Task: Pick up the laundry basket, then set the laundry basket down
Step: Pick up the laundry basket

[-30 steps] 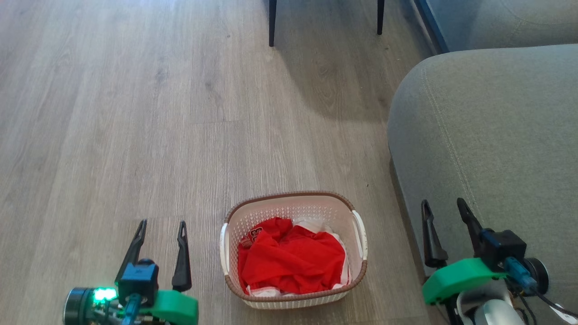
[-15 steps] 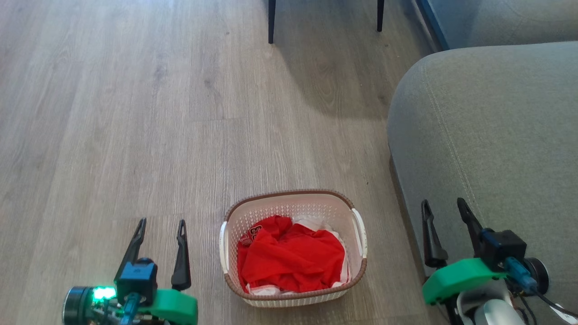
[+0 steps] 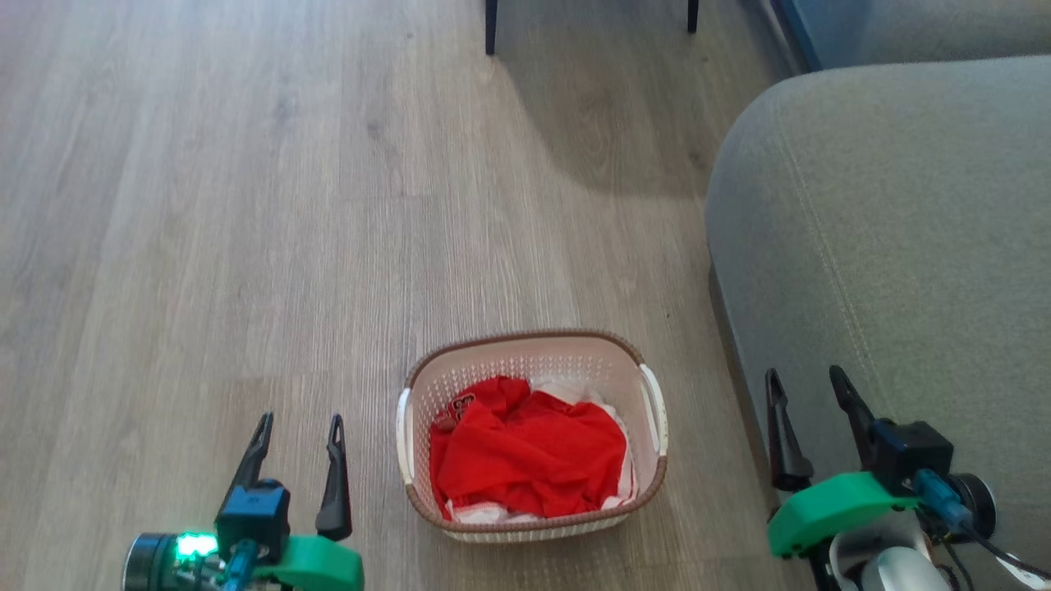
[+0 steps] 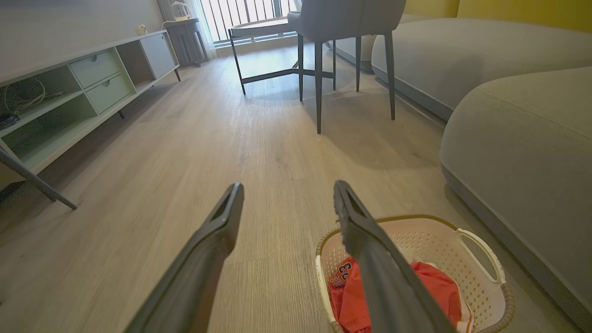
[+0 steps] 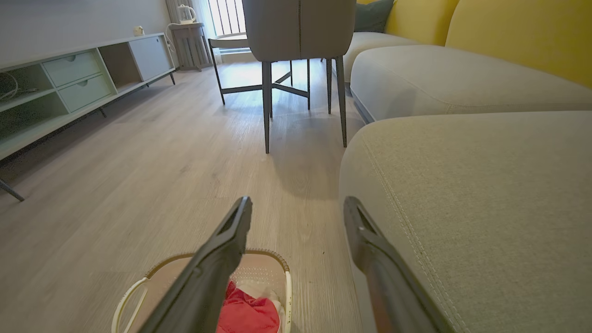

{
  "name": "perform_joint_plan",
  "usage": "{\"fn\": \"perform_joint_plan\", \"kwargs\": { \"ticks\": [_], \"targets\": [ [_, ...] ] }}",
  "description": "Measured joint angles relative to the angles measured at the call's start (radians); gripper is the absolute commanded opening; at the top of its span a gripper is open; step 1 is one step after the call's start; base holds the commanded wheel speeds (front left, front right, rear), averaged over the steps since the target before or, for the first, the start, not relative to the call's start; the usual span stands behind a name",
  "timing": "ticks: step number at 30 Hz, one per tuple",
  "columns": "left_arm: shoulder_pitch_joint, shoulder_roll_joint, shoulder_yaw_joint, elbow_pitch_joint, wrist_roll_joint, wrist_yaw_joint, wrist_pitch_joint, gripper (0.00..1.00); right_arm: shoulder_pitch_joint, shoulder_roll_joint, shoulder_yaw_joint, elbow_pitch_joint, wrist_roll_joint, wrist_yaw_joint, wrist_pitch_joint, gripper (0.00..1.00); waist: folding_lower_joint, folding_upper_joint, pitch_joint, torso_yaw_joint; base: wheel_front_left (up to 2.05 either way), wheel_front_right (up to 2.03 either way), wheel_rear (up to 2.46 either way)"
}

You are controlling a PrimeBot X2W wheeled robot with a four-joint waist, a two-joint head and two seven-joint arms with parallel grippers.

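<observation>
Head view: perforated cream laundry basket (image 3: 525, 365), woven-look brown rim; left pincer (image 3: 300, 420) and right pincer (image 3: 803, 373) both spread.

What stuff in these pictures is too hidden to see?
Basket bottom: head view, red cloth covers it.
Print on the cloth: left wrist view, crumpled and partly behind the left claw.
Chair: head view, top edge cuts off all but two legs.
Basket's near end: right wrist view, bottom edge and right claw hide it.
</observation>
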Motion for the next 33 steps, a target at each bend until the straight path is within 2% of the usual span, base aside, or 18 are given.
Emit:
{"fn": "perform_joint_plan", "kwargs": {
  "ticks": [6, 13, 25, 33],
  "targets": [
    [-0.026, -0.020, 0.019, 0.037, -0.014, -0.017, 0.000, 1.00, -0.016, 0.000, 0.000, 0.041, -0.011, 0.000, 0.000, 1.00, 0.0000, 0.0000, 0.052, -0.002, 0.00, 0.00, 0.00],
    [-0.141, -0.041, 0.029, 0.090, -0.036, -0.037, 0.000, 1.00, -0.146, -0.001, 0.000, 0.118, -0.035, 0.000, 0.000, 1.00, 0.0000, 0.0000, 0.159, -0.002, 0.00, 0.00, 0.00],
    [-0.431, -0.064, 0.024, 0.249, -0.089, -0.070, -0.002, 1.00, -0.424, -0.007, -0.008, 0.264, -0.047, 0.000, 0.000, 1.00, 0.0004, 0.0000, 0.442, 0.021, 0.00, 0.00, 0.00],
    [-0.579, -0.070, -0.043, 0.367, -0.174, -0.069, -0.003, 1.00, -0.571, -0.010, -0.025, 0.369, -0.054, 0.000, 0.000, 1.00, 0.0004, -0.0001, 0.630, 0.048, 0.00, 0.00, 0.00]
  ]
}}
